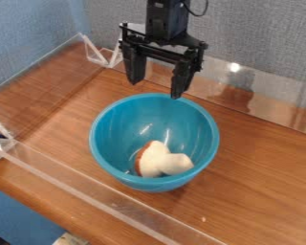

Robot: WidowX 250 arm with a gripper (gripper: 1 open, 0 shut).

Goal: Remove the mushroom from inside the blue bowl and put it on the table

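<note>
1. Camera view: a blue bowl [153,144] sits on a brown wood-grain worktop [66,110], and everything else in the scene is placed against it.
2. Inside the bowl, on its floor and toward the near wall, lies a mushroom [163,160]; its cream stem points to the right and its tan-orange cap faces left.
3. The mushroom lies tipped on its side, touching the bowl's inner surface.
4. Above and behind the bowl's far rim hangs the black gripper [163,72], pointing straight down, its jaws released and spread wide with nothing between them.
5. The gripper's fingertips are over the far rim of the bowl, clear of the mushroom.
6. Clear acrylic panels [264,91] edge the worktop, running behind the bowl, along its left side and across the front below it.
7. A grey fabric backdrop [41,29] rises beyond the panels, behind the bowl.
</note>
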